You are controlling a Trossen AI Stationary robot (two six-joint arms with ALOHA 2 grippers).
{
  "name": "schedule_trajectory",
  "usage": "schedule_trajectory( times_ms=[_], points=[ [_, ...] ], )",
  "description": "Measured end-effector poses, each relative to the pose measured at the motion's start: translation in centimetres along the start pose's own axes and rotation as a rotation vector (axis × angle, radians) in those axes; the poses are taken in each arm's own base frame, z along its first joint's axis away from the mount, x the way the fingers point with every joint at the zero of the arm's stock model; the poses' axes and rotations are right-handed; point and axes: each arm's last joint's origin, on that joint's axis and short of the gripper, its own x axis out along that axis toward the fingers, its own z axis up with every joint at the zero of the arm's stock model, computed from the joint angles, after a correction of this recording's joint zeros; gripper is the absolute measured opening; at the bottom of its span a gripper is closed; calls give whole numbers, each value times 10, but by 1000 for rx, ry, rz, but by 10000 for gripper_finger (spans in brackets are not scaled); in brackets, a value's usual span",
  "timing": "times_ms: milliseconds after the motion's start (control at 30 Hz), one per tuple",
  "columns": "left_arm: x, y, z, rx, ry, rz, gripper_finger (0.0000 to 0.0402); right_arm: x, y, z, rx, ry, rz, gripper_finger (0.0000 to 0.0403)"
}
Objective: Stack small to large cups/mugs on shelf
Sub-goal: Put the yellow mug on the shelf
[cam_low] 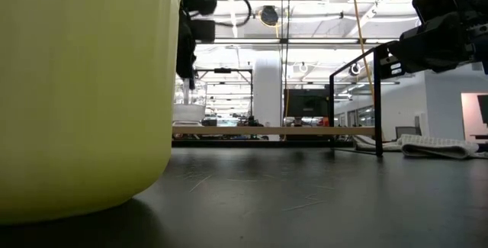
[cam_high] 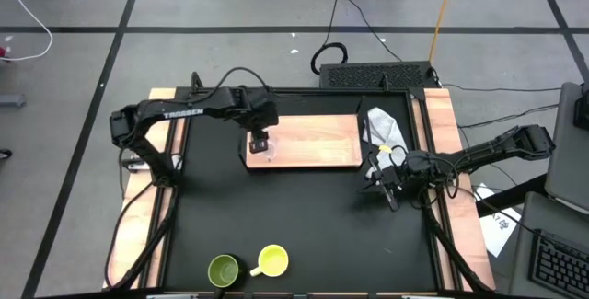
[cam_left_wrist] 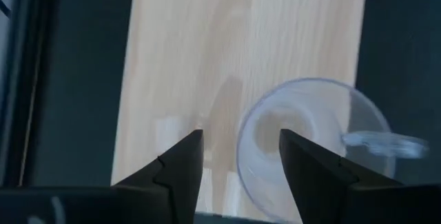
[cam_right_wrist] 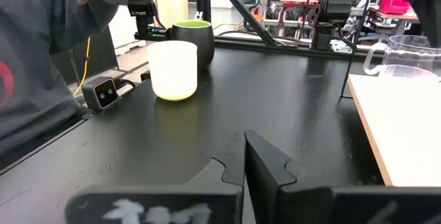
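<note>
Bottom centre of the high view, nearest the front edge, the yellow mug [cam_high: 273, 261] and the dark olive-green mug [cam_high: 224, 270] wait side by side, upright, mouths up. Their handles are too small to read reliably, so which way they point stays uncertain. They look parked there for later turns.

Mid-right, the right gripper [cam_high: 390, 191] rests low over the black table [cam_high: 304, 216], fingers pressed together, empty, beside the white cloth [cam_high: 385, 129]: an arm waiting out of the way.

Farther back, centre-left, the left gripper [cam_left_wrist: 241, 155] hangs over the near-left corner of the shelf [cam_high: 308, 139], fingers spread. The small clear glass cup [cam_left_wrist: 306, 145] stands upright on the board, long axis vertical, rim up, one finger seemingly inside it. It reads as just set down: smallest first, first in the row.
</note>
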Motion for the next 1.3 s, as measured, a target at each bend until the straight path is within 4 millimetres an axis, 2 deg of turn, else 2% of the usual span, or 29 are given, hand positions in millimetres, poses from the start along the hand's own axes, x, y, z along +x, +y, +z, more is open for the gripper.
schedule_trajectory(
  times_ms=[300,467,667,733,1100,1300],
  points=[
    [-60,-9,-10,-103,-178,23,187,0,0,1,-6,-5,0,0],
    [-81,-28,-16,-57,-221,-3,146,0,0,1,-6,-6,0,0],
    [-89,-57,-17,16,-238,-58,33,0,0,1,-5,-5,0,0],
    [-90,-69,-17,54,-233,-81,9,0,0,1,-7,-5,0,0],
    [-94,-121,-21,127,-243,-81,3,0,0,1,-13,-5,0,0],
    [-90,-129,-30,170,-223,-62,2,0,0,0,-16,-5,0,0]
  ],
)
